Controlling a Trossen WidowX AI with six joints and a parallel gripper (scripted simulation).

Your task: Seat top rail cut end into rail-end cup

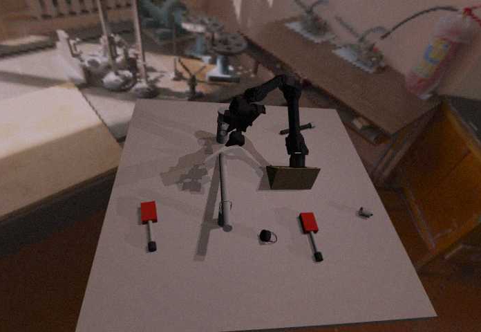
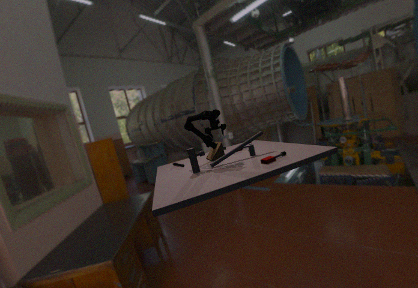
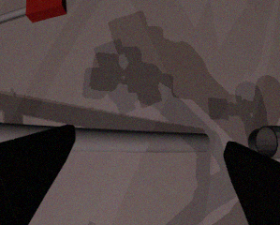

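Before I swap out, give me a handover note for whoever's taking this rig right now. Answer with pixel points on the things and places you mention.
Gripper (image 3: 150, 141): open, nothing held, above the rail's low end.
Rail (image 1: 224, 184) (image 2: 236, 149) (image 3: 141, 142): slanted, low end near the table by the big post (image 1: 218, 132) (image 2: 193, 161), high end beyond the small post (image 2: 251, 150).
Cup (image 2: 200, 153) (image 3: 266, 142): on the big post's side, up off the table.
Done: rail is through the loop (image 1: 231, 205) at the small post.
Left: grip the rail, raise its low end, seat it fully in the cup, keep the band high, release and back clear.
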